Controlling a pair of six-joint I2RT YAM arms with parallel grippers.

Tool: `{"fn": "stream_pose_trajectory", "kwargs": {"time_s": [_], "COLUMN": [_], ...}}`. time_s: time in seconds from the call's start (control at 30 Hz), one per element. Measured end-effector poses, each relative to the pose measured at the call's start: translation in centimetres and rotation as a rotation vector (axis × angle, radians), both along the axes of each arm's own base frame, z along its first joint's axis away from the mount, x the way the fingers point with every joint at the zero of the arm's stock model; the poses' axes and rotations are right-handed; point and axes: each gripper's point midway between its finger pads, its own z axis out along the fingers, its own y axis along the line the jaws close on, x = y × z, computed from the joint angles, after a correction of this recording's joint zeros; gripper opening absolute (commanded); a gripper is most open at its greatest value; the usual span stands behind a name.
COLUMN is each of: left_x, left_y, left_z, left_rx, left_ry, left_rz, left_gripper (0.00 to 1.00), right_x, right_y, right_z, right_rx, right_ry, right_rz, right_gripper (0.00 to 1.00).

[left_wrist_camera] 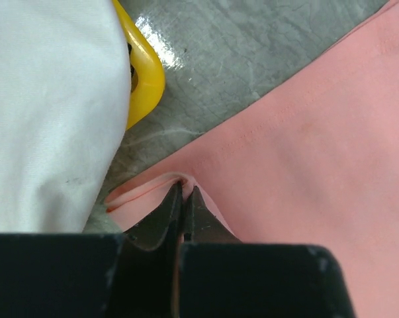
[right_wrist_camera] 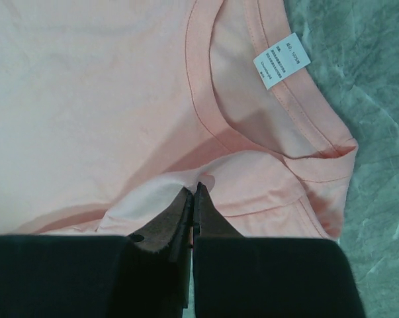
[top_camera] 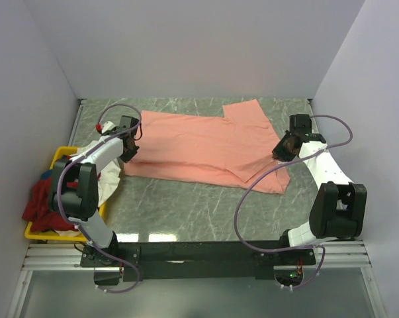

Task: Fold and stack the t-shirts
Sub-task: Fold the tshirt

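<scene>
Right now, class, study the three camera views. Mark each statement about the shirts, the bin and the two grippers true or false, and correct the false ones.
1. The salmon-pink t-shirt lies spread on the table. True.
2. The left gripper hangs open above it. False: it is shut on the shirt's edge.
3. The right gripper pinches the fabric near the collar. True.
4. The dark red t-shirt lies mid-table. False: it is heaped in the yellow bin at the left.

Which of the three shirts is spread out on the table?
The salmon-pink cotton t-shirt; the white t-shirt and dark red t-shirt lie crumpled at the yellow plastic bin.
</scene>
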Motion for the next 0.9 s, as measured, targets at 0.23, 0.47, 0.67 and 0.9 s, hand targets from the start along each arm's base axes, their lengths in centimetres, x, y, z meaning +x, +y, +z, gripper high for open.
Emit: {"fn": "stream_pose_trajectory", "kwargs": {"time_s": [0.23,0.47,0.67,0.9], "left_x": [0.2,1.9,2.7,3.4], "left_y": [-0.3,-0.8,-1.3,-1.4], "left_z": [0.0,0.3,-0.2,-0.5], "left_rx": [-0.016,-0.026,-0.033,-0.049], "left_ry": [-0.002,-0.017,-0.002,0.003], "left_rz": [-0.022,-0.043,-0.066,-0.1], "left_gripper": [0.01,0.01,0.14,0.66], "right_x": [0.0,0.3,1.6,2.5], "right_y": [-0.6,-1.1,-1.0,-1.5], "right_z": [0.0,0.3,1.3,0.0], "right_rx": [0.009,0.018,0.037,0.053], "right_ry": [-0.001,-0.007,-0.03,0.013], "right_rz": [-0.022,-0.045,-0.057,-0.073], "right_gripper": [0.0,0.0,0.0,0.68]}}
